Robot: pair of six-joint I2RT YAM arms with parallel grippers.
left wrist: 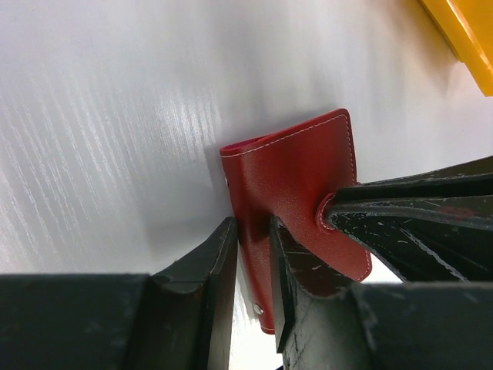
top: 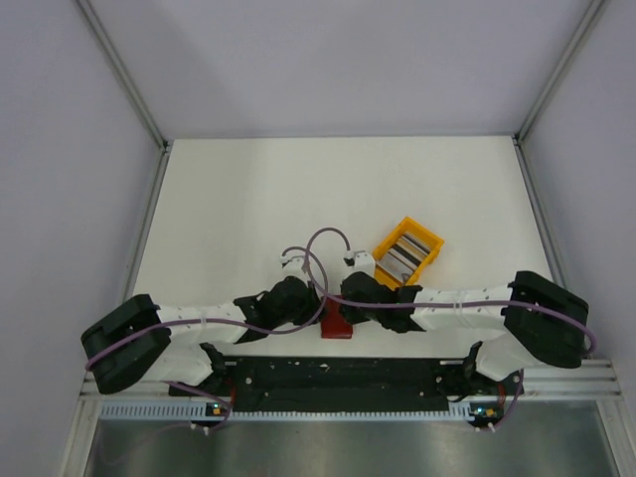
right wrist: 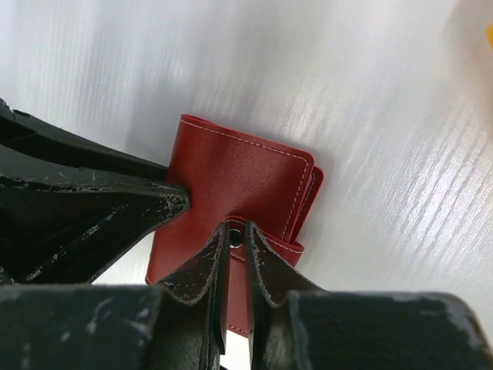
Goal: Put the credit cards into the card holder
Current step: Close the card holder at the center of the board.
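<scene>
The dark red card holder point(top: 336, 326) lies folded on the white table between my two arms. In the left wrist view my left gripper point(left wrist: 253, 225) is shut on the long edge of the card holder point(left wrist: 296, 173), one finger on each side of the cover. My right gripper point(right wrist: 237, 230) is shut on the little snap tab point(right wrist: 266, 240) of the card holder point(right wrist: 231, 173), and its fingers point(left wrist: 408, 223) show from the right in the left wrist view. The credit cards point(top: 405, 254), grey and silver, lie in the yellow bin point(top: 427, 238).
The yellow bin stands just behind and right of the grippers; its corner point(left wrist: 462, 31) shows in the left wrist view. Purple cables point(top: 323, 248) loop above the wrists. Metal frame posts and grey walls bound the table on three sides.
</scene>
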